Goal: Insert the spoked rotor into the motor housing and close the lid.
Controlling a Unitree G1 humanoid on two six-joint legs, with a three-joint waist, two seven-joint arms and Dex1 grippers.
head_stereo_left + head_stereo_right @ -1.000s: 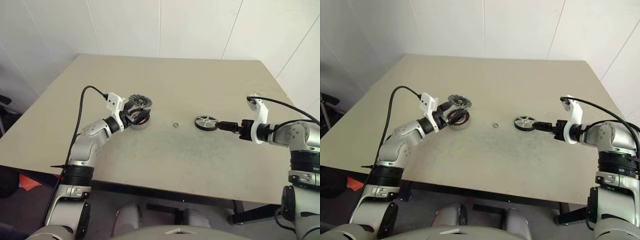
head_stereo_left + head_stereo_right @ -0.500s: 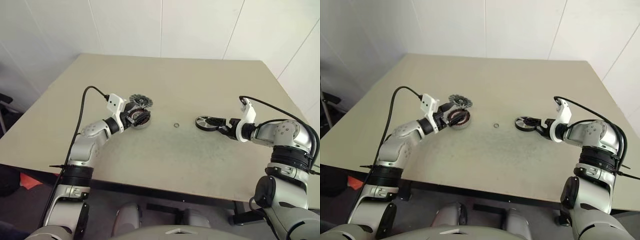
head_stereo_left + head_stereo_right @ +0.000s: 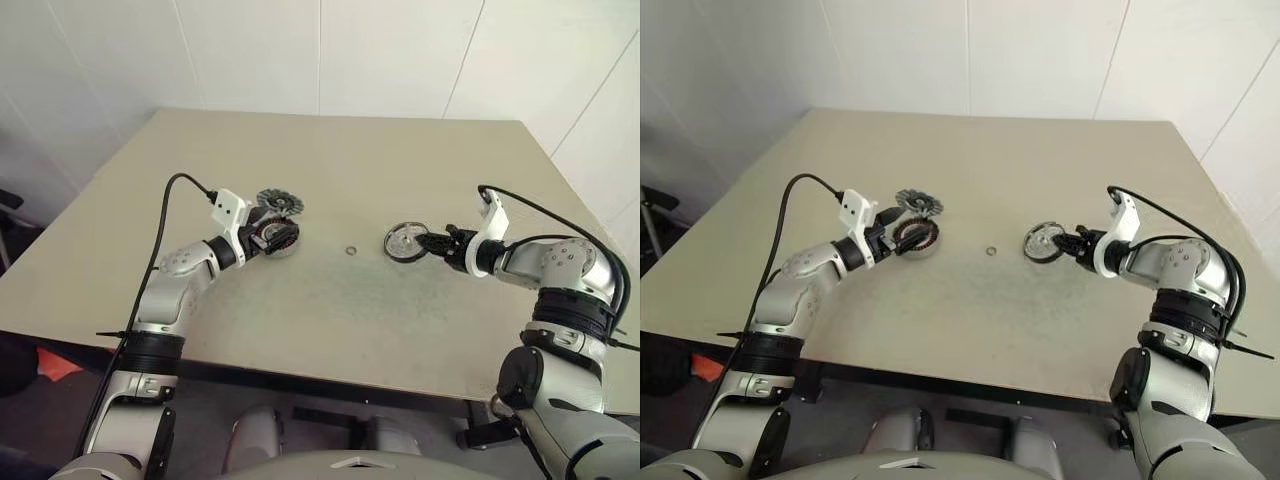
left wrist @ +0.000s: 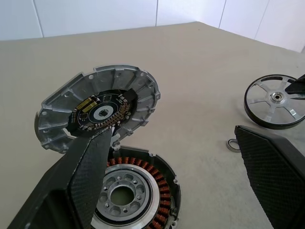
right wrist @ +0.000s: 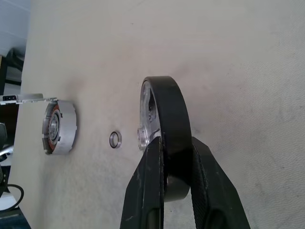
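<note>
A round, shallow silver-grey metal motor housing [image 4: 133,200], with a ring of copper windings around a pale hub, sits on a beige tabletop [image 3: 340,160]. It serves as the landmark here.

Leaning against the housing's far rim is the lid [image 4: 97,109], a round grey ribbed disc with a dark circuit-like centre, tilted up on edge so its inner face shows.

The left gripper [image 3: 283,233], with two black fingers, hovers right at the housing, one finger on either side of it and spread wide, holding nothing.

To the right of the housing, near it on the table, lies a tiny metal ring [image 3: 351,249].

Farther right, beyond the ring, is the spoked rotor [image 5: 164,129], a small flat wheel with a black rim and shiny silver spokes. It is tipped up on edge, well apart from the housing. The right gripper [image 3: 1068,243] has its two black fingers pinched on the rotor's rim, one finger on each face.
</note>
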